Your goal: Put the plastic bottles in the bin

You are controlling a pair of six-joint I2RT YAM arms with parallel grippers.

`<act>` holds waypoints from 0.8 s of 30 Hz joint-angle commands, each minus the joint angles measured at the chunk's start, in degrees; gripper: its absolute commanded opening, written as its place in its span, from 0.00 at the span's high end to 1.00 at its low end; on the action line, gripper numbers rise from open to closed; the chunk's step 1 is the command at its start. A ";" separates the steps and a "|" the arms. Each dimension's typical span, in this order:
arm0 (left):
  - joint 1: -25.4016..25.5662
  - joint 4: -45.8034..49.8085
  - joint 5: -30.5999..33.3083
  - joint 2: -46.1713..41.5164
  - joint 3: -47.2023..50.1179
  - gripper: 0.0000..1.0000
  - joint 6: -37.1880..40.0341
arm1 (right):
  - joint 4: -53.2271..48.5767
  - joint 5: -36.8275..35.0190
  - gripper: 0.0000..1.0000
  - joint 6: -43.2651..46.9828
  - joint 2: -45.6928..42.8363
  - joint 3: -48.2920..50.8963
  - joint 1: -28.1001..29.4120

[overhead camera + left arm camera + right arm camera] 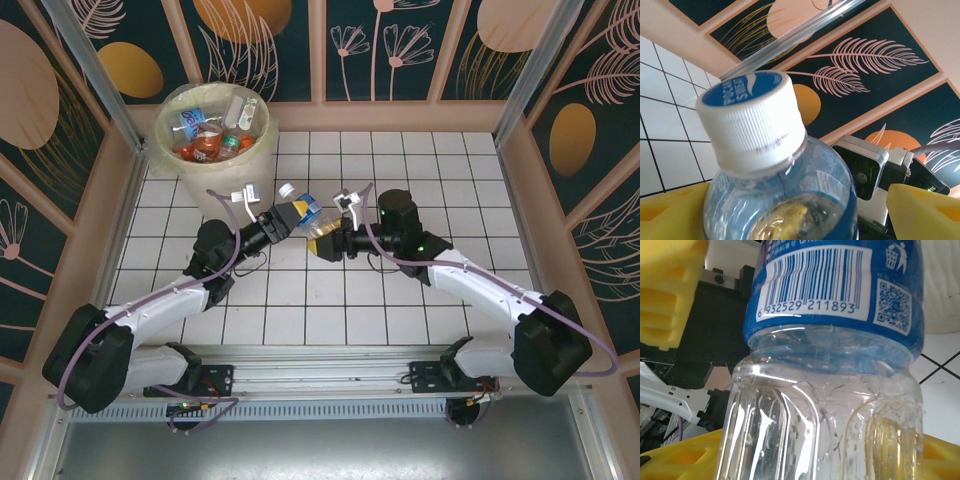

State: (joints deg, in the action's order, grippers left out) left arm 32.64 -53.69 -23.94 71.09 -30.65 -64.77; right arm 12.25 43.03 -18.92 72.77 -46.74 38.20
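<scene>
Right wrist view: the right gripper [815, 460] is clamped on the ribbed lower body of a clear bottle [825, 390], its yellow pads [675, 460] pressing in from both sides (one yellow finger shows through the plastic); the blue label [840, 295] with its barcode runs up toward twelve o'clock.

In the left wrist view the left gripper [790, 220] straddles the same bottle just below its white-and-blue cap [752, 120]; the yellow finger [920, 210] at five o'clock stands apart from the plastic, so these jaws read as parted around the neck, not gripping.

From the top view, the two grippers meet over the middle of the tiled table [400, 300], the bottle lying between them with its cap pointing to ten o'clock; the bin [215, 195] stands near, at ten o'clock from the meeting point, and several bottles [215, 135] lie inside its bag.

My reading: most of the work is done, and this looks like a handover of the one bottle seen outside the bin; closing, letting go, carrying and dropping remain.
</scene>
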 commanded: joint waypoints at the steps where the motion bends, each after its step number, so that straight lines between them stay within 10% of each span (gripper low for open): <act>1: 0.31 -5.54 -1.70 0.06 -0.98 0.15 -1.75 | 2.66 2.03 0.40 -0.59 -0.79 1.21 0.88; 9: 0.32 -2.46 -1.56 -2.44 -1.82 0.41 -1.00 | 2.31 0.49 0.36 -0.07 -0.35 1.21 1.17; 13: 0.27 2.59 -0.90 -5.04 -3.38 0.46 1.41 | 3.35 0.20 0.14 -0.16 -1.18 1.37 1.20; 24: -0.04 55.50 12.01 -7.78 -35.20 0.46 32.21 | -1.11 -7.34 0.01 2.34 -11.73 2.40 -1.33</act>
State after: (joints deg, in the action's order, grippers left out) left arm 32.69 -15.05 -17.28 63.29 -57.78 -45.10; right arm 12.64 38.17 -18.20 63.66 -44.69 37.50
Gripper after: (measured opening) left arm 0.588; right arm 0.990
